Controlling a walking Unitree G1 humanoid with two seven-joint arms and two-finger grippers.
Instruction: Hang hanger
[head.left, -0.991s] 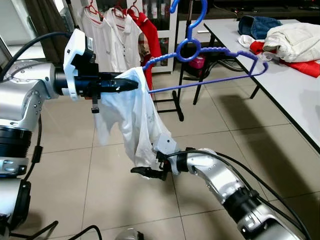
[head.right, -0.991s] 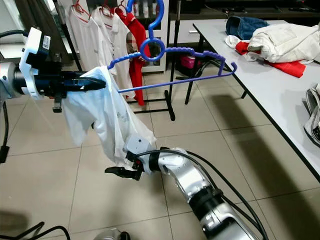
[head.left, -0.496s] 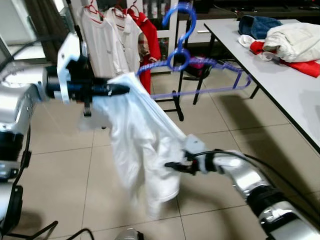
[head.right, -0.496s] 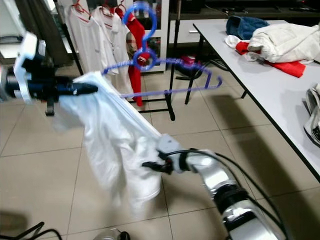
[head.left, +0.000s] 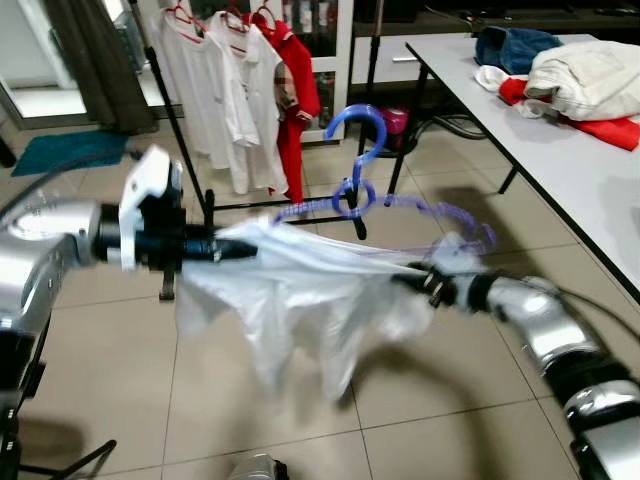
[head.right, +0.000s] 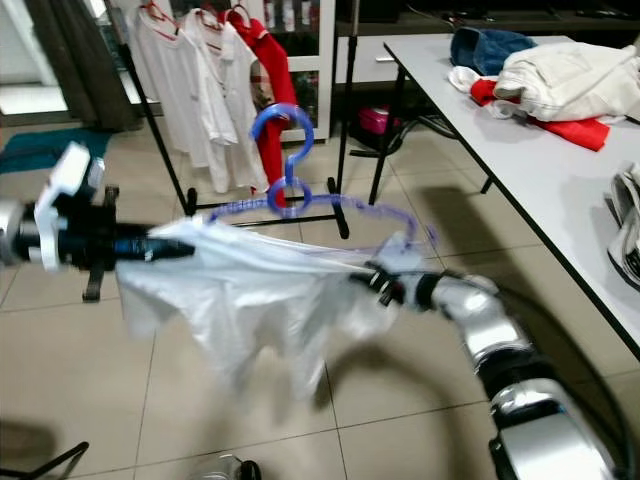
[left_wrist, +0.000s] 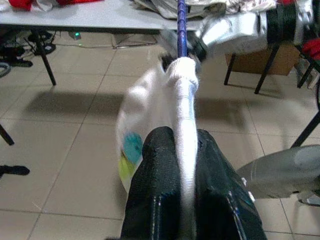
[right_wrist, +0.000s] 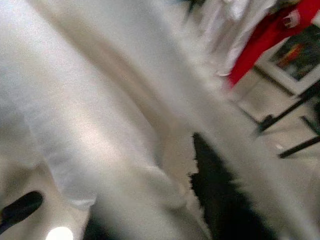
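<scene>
Stretching a white shirt (head.left: 300, 290) between its 2 arms, the robot holds the blue hanger (head.left: 370, 200) well short of the clothes rack (head.left: 190, 150) standing beyond the jaws. The left gripper (head.left: 235, 250) has its jaws clamped on one shoulder of the shirt, with the hanger's bar running straight out ahead of them in the left wrist view. The right gripper (head.left: 425, 282) is at the opposite end of the shirt, its jaws apparently pinching the cloth there, though blur hides the tips and I cannot tell for sure. The hanger's hook stands up above the line between the 2 pairs of jaws, tilted and free of any rail.

The main risk, as I judge it, is the hanger twisting or sliding out of the shirt (it is carried only by the taut cloth and 1 pinch), so the hook could miss the rail. Pulling the jaws further apart could tear a seam or pop the shirt off the hanger arm; the loose hem hanging below the jaws could snag the rack's foot.

A small blue and yellow print shows on the shirt, but no writing can be read
</scene>
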